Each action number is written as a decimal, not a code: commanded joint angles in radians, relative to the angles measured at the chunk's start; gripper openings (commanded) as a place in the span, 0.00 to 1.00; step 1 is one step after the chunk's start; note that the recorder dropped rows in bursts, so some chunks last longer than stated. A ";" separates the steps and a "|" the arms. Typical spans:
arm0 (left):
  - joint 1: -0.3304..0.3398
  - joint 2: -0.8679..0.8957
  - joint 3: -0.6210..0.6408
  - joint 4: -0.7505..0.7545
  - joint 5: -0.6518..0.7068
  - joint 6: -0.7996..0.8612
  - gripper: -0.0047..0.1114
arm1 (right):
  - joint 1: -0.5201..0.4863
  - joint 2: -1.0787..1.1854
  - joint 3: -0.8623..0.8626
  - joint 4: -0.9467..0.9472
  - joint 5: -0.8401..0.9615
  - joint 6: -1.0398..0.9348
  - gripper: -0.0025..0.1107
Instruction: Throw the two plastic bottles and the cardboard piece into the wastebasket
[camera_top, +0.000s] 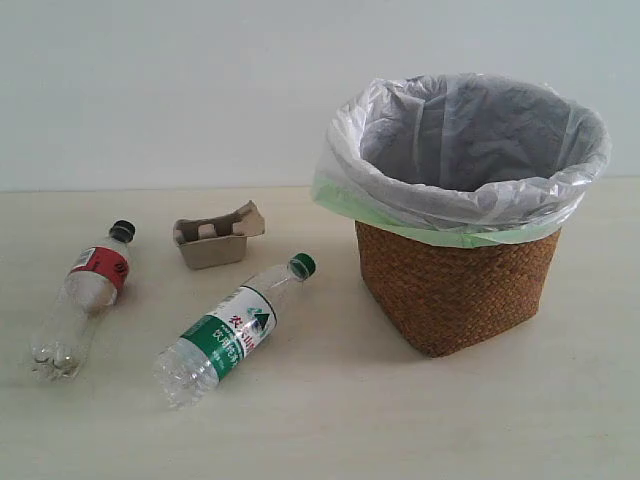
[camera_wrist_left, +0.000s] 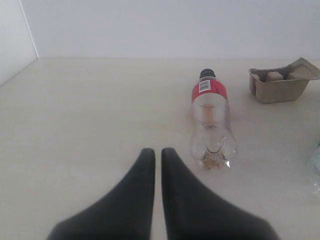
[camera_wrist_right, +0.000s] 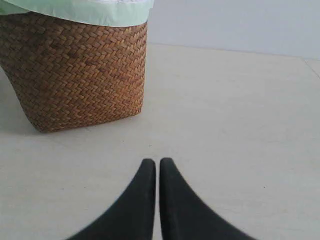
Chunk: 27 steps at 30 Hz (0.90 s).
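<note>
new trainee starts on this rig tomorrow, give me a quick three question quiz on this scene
1. True or false: the red-label bottle, the green-label bottle and the cardboard piece all lie outside the wastebasket.
2. In the exterior view, which lies nearest the wastebasket? A: red-label bottle. B: green-label bottle. C: cardboard piece.
3. Fill in: the left end effector and the right end effector are both ___ and hold nothing.

Key: 1 true; 2 B; 3 shut.
</note>
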 joint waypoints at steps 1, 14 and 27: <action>0.002 -0.002 0.003 0.001 -0.004 0.004 0.07 | -0.005 -0.005 -0.001 -0.001 -0.004 0.000 0.02; 0.002 -0.002 0.003 0.027 -0.267 0.015 0.07 | -0.005 -0.005 -0.001 -0.001 -0.004 0.000 0.02; 0.002 -0.002 0.003 -0.049 -0.686 -0.477 0.07 | -0.005 -0.005 -0.001 -0.001 -0.004 0.000 0.02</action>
